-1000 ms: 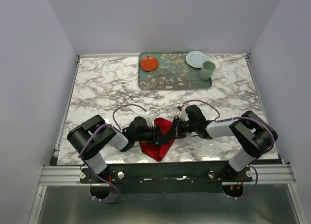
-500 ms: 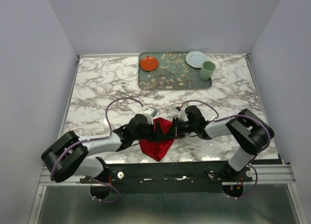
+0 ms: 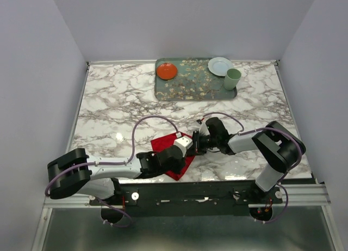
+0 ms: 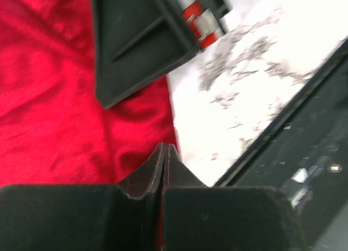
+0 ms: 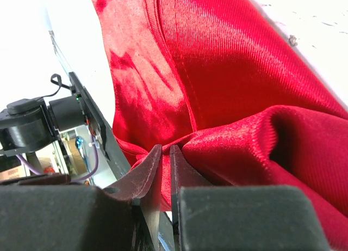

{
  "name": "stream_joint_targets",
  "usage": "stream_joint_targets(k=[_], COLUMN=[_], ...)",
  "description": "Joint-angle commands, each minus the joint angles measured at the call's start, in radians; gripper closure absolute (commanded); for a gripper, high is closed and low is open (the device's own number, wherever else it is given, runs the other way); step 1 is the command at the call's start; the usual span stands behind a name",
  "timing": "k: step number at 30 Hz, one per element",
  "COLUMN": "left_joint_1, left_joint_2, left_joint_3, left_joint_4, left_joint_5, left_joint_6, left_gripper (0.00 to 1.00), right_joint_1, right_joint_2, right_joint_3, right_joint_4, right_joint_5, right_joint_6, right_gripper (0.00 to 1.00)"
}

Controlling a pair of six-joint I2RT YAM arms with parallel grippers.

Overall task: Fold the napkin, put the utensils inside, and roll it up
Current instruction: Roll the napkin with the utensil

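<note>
My left arm lies low along near edge, elbow far left; left gripper closed, nothing between fingers. My right arm reaches inward, elbow right; right gripper pinches napkin fold.

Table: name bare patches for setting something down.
Free: marble between tray and napkin, and its far-left side. Crowded: near-centre, where left end effector and right end effector meet on the napkin; tray's right end holds pale plate and cup.
</note>
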Motion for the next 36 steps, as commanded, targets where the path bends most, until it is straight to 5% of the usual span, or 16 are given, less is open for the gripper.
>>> stream_joint_targets(k=[1,13,24,31,36], left_joint_1=[-0.043,-0.132,-0.163,-0.237,-0.237], left_joint_2=[-0.042,-0.105,-0.047,-0.122,-0.121], left_joint_3=[-0.027,-0.098,-0.107,0.011,-0.015], left_joint_4=[-0.055,-0.114,-0.244,-0.413,-0.348], left_joint_5=[-0.127,-0.162,-0.23,-0.324,-0.287], left_joint_6=[-0.043,-0.147,-0.405,-0.374,-0.363], left_gripper=[0.96,0.98,1.0,1.0,1.0], right_joint_1=[0.009,0.008,0.008,0.008,0.008], right_joint_2=[0.058,0.075,0.08,0.069,0.086], right_joint_3=[0.0,0.023,0.022,0.019,0.02], right_joint_4=[-0.143,-0.164,-0.17,-0.177,-0.177], right_joint_5=[0.071,0.071,0.067,0.065,0.062], right_joint_6=[-0.046,-0.069,-0.079,-0.09,-0.093], right_gripper=[0.81,0.81,0.81,0.81,0.81])
